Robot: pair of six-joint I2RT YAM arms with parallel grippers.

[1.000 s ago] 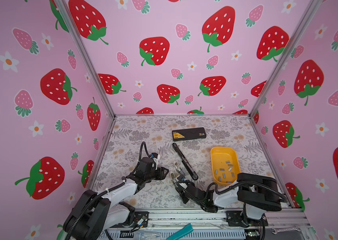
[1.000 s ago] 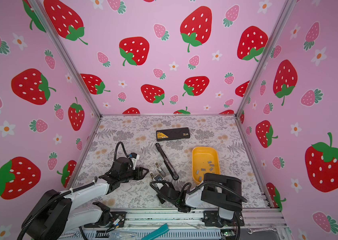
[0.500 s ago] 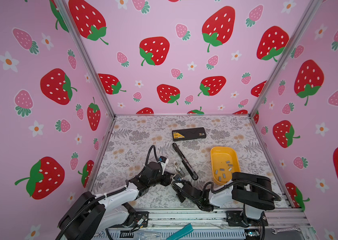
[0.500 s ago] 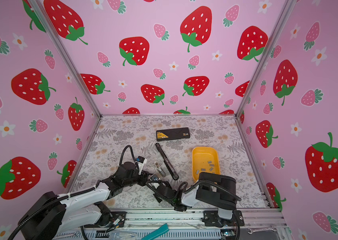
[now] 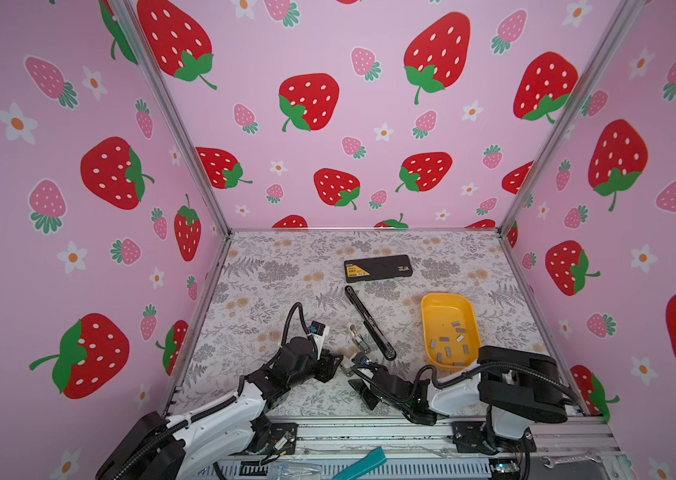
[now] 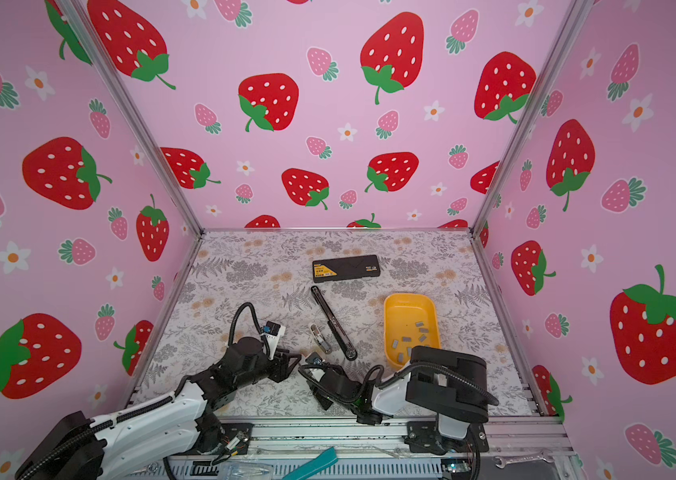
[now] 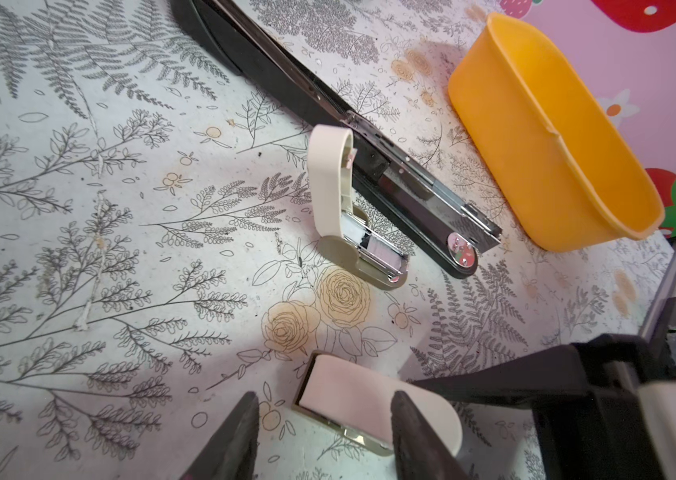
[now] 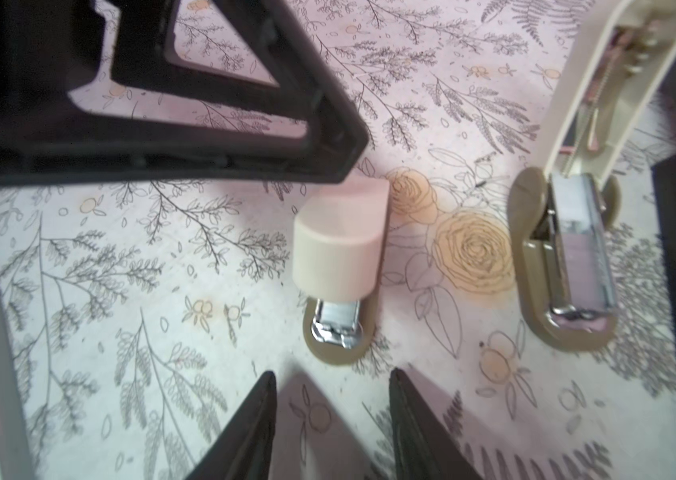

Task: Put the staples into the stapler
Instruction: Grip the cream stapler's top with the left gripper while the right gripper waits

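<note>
On the floral bench [image 5: 286, 282], the right claw [image 8: 332, 378] has just spread and holds nothing, the left claw [image 7: 324, 399], fingers parted, has moved in on the small closed beige stapler [image 8: 338, 249] between them, and the staples [image 5: 445, 339] lie unloaded in the yellow tray [image 5: 446, 309].

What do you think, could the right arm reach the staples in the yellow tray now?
Probably yes: the staples lie uncovered in the yellow tray beside that arm, and the right gripper is open and empty. It points away from the tray, so it must swing round.
</note>
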